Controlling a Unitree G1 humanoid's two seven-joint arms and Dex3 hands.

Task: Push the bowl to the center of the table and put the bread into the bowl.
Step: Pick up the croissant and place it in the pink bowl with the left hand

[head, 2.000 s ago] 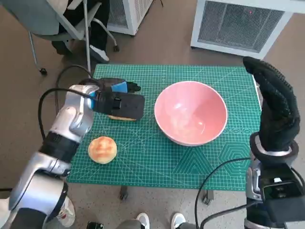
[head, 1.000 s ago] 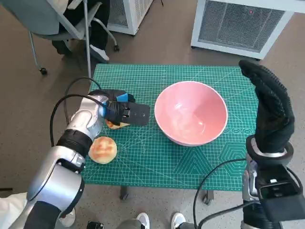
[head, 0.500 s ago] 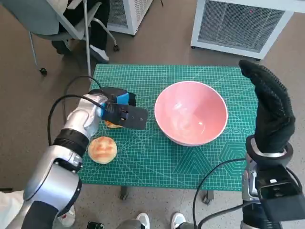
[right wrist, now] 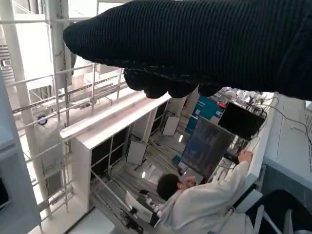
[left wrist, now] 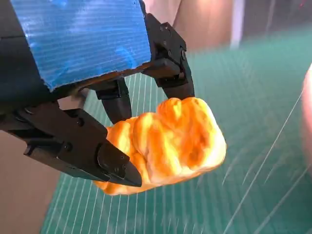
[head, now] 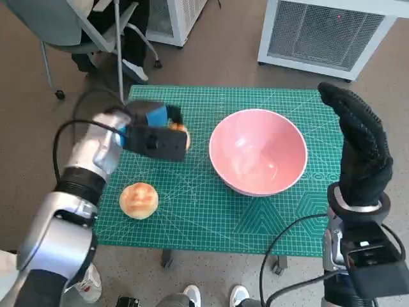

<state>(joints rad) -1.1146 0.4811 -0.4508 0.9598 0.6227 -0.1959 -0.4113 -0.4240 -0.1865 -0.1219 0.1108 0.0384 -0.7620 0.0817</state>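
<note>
Two breads: one long piece of bread [left wrist: 168, 141] and one round bun [head: 138, 199]
Left hand [head: 153, 136]: its black fingers [left wrist: 112, 161] hold the long bread up above the green mat, to the left of the bowl
Round bun: sits on the mat near the front left of the table [head: 268, 220]
Bowl [head: 257, 158]: pink, sits on the mat near the middle of the table
Right hand [head: 361, 147]: held up by the right edge of the table, fingers straight, holding nothing

Looks like a robotics lab: green cutting mat [head: 255, 217] on the bench, white ventilated equipment cabinets [head: 332, 32] beyond the right robot hand [head: 361, 150], a person at a monitor [right wrist: 207, 148], tall metal racking [right wrist: 44, 97].
</note>
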